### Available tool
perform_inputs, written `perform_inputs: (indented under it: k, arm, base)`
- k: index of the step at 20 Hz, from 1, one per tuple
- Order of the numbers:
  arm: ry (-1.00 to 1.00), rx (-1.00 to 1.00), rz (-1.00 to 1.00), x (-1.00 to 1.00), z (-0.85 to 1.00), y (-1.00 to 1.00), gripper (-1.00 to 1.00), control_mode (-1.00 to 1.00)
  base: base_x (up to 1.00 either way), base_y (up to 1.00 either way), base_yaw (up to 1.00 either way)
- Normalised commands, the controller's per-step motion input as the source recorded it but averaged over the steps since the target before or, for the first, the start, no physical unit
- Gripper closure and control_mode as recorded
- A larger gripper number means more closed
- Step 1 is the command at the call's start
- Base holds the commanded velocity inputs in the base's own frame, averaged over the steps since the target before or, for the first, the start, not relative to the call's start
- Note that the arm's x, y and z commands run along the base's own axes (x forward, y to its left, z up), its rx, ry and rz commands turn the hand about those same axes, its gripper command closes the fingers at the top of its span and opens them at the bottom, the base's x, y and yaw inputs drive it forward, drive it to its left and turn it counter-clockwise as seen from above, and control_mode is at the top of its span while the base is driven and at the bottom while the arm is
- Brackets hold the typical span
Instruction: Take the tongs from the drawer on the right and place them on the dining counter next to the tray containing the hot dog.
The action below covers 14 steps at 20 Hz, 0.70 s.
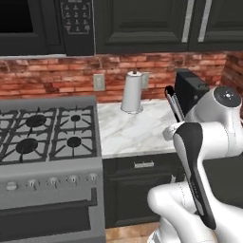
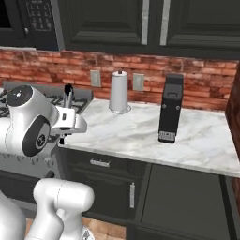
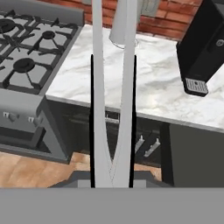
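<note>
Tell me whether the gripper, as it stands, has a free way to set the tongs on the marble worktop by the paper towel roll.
Probably yes. The gripper holds the tongs above the floor before the marble worktop; bare marble lies between paper towel roll and black coffee machine.

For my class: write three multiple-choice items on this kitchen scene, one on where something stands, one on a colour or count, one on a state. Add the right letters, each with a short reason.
1. Where does the paper towel roll stand?
A. on the stove
B. on the marble worktop by the brick wall
C. on the floor

2. How many burners does the stove show?
A. two
B. four
C. six

3. What is the state of the hand?
A. shut on the tongs
B. open above the worktop
C. shut on a cup

Answers: 1 B, the roll rests on the worktop before the bricks. 2 B, four grates are countable. 3 A, the tongs rise straight from the hand.
</note>
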Motion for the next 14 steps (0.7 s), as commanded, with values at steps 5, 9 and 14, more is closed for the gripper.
perform_inputs:
  k: [5,9,14]
  arm:
    - [0.00,0.00,0.00,0.00,0.00,0.00,1.00,1.00]
    - [0.00,0.00,0.00,0.00,0.00,0.00,1.00,1.00]
    - [0.00,0.00,0.00,0.00,0.00,0.00,1.00,1.00]
  base:
    - [-0.38,0.46,0.24]
    - [-0.34,0.56,0.36]
    - [-0.20,0.65,0.46]
